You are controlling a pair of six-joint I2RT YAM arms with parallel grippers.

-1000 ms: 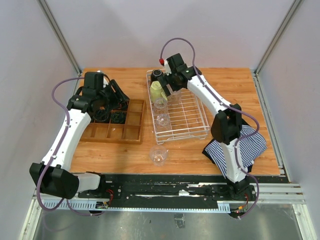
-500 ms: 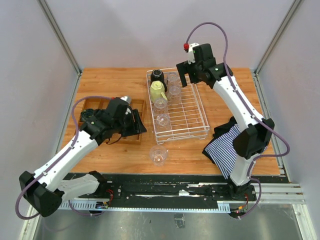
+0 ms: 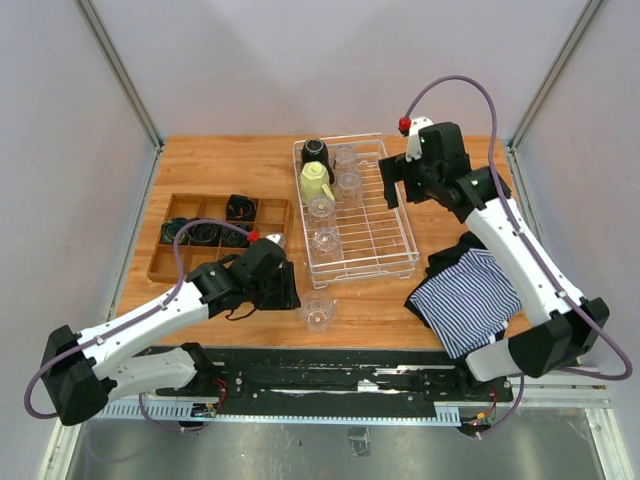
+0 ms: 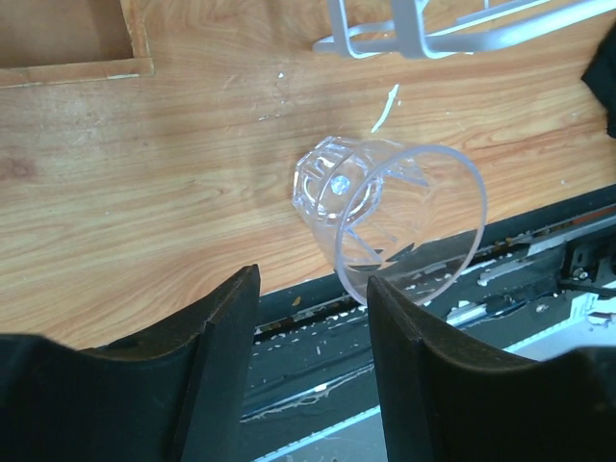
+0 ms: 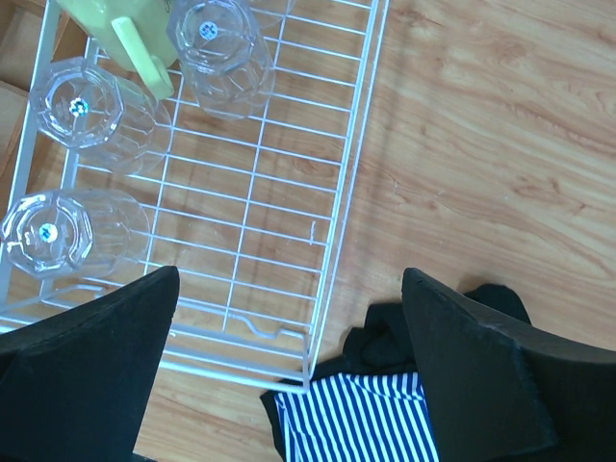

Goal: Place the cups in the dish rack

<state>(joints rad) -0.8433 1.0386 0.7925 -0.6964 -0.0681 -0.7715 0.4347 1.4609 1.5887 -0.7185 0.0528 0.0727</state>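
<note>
Loading is nearing its end: black mug (image 3: 315, 150), yellow-green mug (image 3: 316, 182) and four tumblers (image 3: 326, 240) are sitting in the rack (image 3: 400, 215), upper centre. One tumbler (image 4: 385, 212) is waiting on the tabletop (image 3: 220, 160), lower centre; left claw (image 4: 313, 279) is hovering beside it, released. Right claw (image 5: 289, 289) is hanging wide open.

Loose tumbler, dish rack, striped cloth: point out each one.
loose tumbler (image 4: 390, 226), left wrist view, its clear side wall.
dish rack (image 3: 385, 225), top external view, bare wire floor.
striped cloth (image 3: 470, 300), top external view, middle of fabric.

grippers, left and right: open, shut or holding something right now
Left gripper: open, empty, small clear tumbler ahead.
Right gripper: open, empty, over white wire dish rack's edge.
</note>
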